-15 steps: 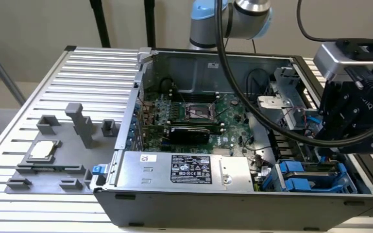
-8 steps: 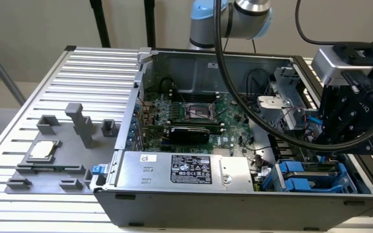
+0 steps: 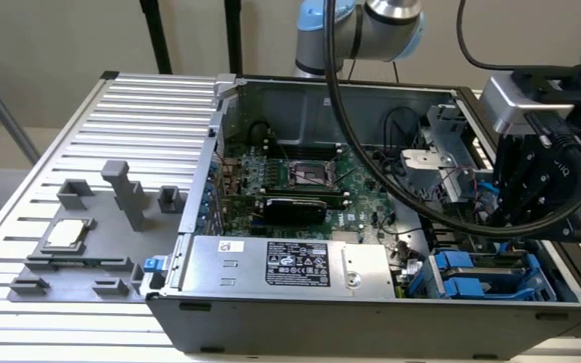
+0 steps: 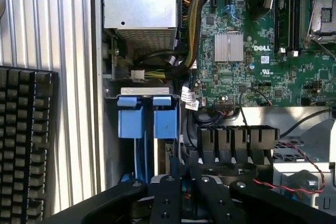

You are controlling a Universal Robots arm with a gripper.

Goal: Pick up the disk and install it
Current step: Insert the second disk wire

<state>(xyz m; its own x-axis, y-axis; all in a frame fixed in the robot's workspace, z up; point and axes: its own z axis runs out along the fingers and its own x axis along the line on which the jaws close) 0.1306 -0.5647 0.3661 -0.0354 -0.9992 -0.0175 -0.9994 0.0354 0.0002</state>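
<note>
We see the disk (image 4: pixel 140 121) seated in its bay at the computer case's (image 3: pixel 371 318) corner. The claw (image 4: pixel 184 192) hovers just above it — closed.

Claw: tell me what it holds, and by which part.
Nothing. The claw sits right over the blue disk carriers in the computer case.

disk (image 3: pixel 483 274) | blue carrier, grey drive body | seated on edge in the case's drive bay | blue tabs (image 4: pixel 147 116) side by side, 5 o'clock corner of the case

Bright blue disk (image 4: pixel 143 121) carriers, green motherboard (image 3: pixel 301 181), black end effector (image 4: pixel 184 192)
</note>
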